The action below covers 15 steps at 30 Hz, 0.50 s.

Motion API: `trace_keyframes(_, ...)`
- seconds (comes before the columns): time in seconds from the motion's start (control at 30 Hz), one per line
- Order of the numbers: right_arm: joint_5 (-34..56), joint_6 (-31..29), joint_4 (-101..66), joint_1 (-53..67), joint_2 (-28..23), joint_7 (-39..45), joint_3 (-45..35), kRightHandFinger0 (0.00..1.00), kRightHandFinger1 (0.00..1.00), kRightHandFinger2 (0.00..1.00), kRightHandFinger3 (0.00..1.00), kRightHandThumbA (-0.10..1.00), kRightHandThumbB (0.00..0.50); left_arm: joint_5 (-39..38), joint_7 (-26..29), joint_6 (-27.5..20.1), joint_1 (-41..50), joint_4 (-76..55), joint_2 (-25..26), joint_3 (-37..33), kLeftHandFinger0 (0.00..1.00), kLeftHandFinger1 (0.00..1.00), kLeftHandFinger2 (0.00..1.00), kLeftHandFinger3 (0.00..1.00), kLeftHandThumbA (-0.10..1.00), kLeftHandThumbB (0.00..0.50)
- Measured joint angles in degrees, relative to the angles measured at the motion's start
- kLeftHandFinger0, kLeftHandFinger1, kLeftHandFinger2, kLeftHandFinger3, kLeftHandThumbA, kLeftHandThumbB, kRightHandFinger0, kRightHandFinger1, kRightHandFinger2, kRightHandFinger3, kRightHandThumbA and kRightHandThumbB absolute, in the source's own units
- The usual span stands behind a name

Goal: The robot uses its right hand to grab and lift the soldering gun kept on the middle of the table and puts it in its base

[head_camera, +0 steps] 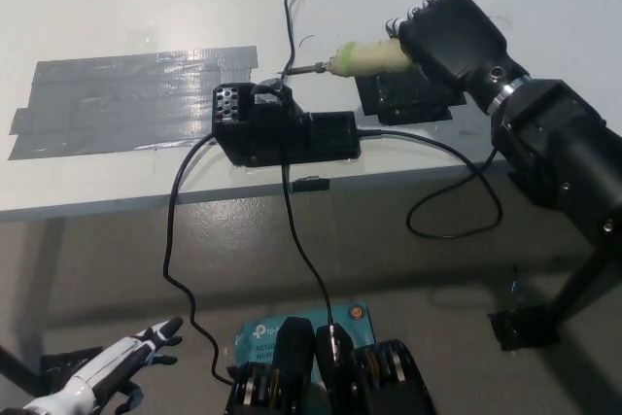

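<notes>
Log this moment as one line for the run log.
right hand: shut on soldering gun | tip: pointing at base, not inserted | left hand: resting low, open | table
</notes>
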Motion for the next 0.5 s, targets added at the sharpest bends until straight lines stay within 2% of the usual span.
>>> trace_keyframes(0.03, -0.3, 0.29, 0.0, 0.0, -0.01, 0.2, 0.13, 0.0, 0.0, 0.19, 0.15, -0.1, 0.023, 0.01, 0.0, 0.0, -0.06, 0.0, -0.02, 0.0, 1.0, 0.87, 1.0, 1.0, 1.0, 0.478)
trace_keyframes(0.07, -0.54, 0.45, 0.0, 0.0, -0.01, 0.27, 0.27, 0.0, 0.0, 0.2, 0.13, -0.1, 0.006, 0.01, 0.0, 0.0, -0.11, 0.0, -0.03, 0.0, 1.0, 0.87, 1.0, 1.0, 1.0, 0.494)
trace_keyframes(0.1, -0.88, 0.54, 0.01, 0.0, -0.01, 0.33, 0.51, 0.0, 0.0, 0.2, 0.11, 0.05, 0.054, 0.01, 0.0, 0.0, -0.15, 0.0, -0.03, -0.02, 1.0, 0.87, 1.0, 1.0, 1.0, 0.5)
trace_keyframes(0.13, -1.13, 0.58, 0.02, 0.0, -0.01, 0.34, 0.7, 0.0, 0.0, 0.2, 0.1, 0.13, 0.066, 0.01, -0.01, 0.0, -0.19, 0.0, -0.04, -0.03, 1.0, 0.88, 1.0, 1.0, 1.0, 0.5)
trace_keyframes(0.17, -1.47, 0.6, 0.17, 0.0, -0.01, 0.28, 1.1, 0.0, 0.0, 0.2, 0.1, 0.14, 0.065, 0.01, -0.01, 0.0, -0.25, 0.0, -0.05, -0.04, 1.0, 0.88, 1.0, 1.0, 1.0, 0.5)
trace_keyframes(0.2, -1.73, 0.6, 0.22, 0.0, 0.0, 0.27, 1.33, 0.0, 0.0, 0.2, 0.09, 0.18, 0.054, 0.01, -0.02, 0.0, -0.28, 0.0, -0.07, -0.06, 1.0, 0.88, 1.0, 1.0, 1.0, 0.495)
trace_keyframes(0.23, -2.0, 0.59, 0.36, 0.0, 0.01, 0.11, 1.54, 0.0, 0.0, 0.22, 0.12, 0.26, 0.067, 0.02, -0.04, 0.0, -0.33, 0.0, -0.07, -0.09, 1.0, 0.88, 1.0, 1.0, 1.0, 0.479)
trace_keyframes(0.27, -2.03, 0.59, 0.39, 0.0, 0.01, 0.08, 1.57, 0.0, 0.0, 0.23, 0.13, 0.29, 0.072, 0.02, -0.04, 0.0, -0.33, 0.0, -0.07, -0.1, 1.0, 0.88, 1.0, 1.0, 1.0, 0.474)
trace_keyframes(0.3, -2.3, 0.52, 0.63, 0.01, -0.01, -0.14, 1.82, 0.0, 0.0, 0.22, 0.08, 0.25, 0.061, 0.02, -0.06, 0.0, -0.38, -0.01, -0.08, -0.1, 1.0, 0.88, 1.0, 1.0, 1.0, 0.464)
trace_keyframes(0.33, -2.31, 0.41, 0.68, 0.01, -0.01, -0.32, 1.84, 0.0, 0.0, 0.21, 0.23, 0.28, 0.05, 0.02, -0.08, 0.0, -0.38, -0.01, -0.08, -0.11, 1.0, 0.89, 1.0, 1.0, 1.0, 0.484)
trace_keyframes(0.37, -2.31, 0.32, 0.67, 0.02, -0.03, -0.44, 1.84, 0.0, 0.0, 0.2, 0.23, 0.29, 0.052, 0.01, -0.18, 0.0, -0.42, -0.01, -0.11, -0.1, 1.0, 0.89, 1.0, 1.0, 1.0, 0.484)
trace_keyframes(0.4, -2.3, 0.27, 0.65, 0.02, -0.05, -0.48, 1.83, 0.0, 0.0, 0.2, 0.14, 0.27, 0.037, 0.01, -0.36, 0.0, -0.44, -0.01, -0.13, -0.1, 1.0, 0.89, 1.0, 1.0, 1.0, 0.499)
trace_keyframes(0.43, -2.31, 0.26, 0.61, 0.02, -0.05, -0.54, 1.83, 0.0, 0.0, 0.19, 0.1, 0.36, 0.076, 0.0, -0.47, 0.0, -0.45, 0.0, -0.18, -0.09, 1.0, 0.89, 1.0, 1.0, 1.0, 0.5)
trace_keyframes(0.5, -2.43, 0.3, 0.59, 0.02, -0.05, -0.68, 1.87, 0.0, 0.0, 0.19, 0.08, 0.44, 0.098, 0.0, -0.65, 0.0, -0.45, -0.01, -0.28, -0.08, 1.0, 0.89, 1.0, 1.0, 1.0, 0.5)
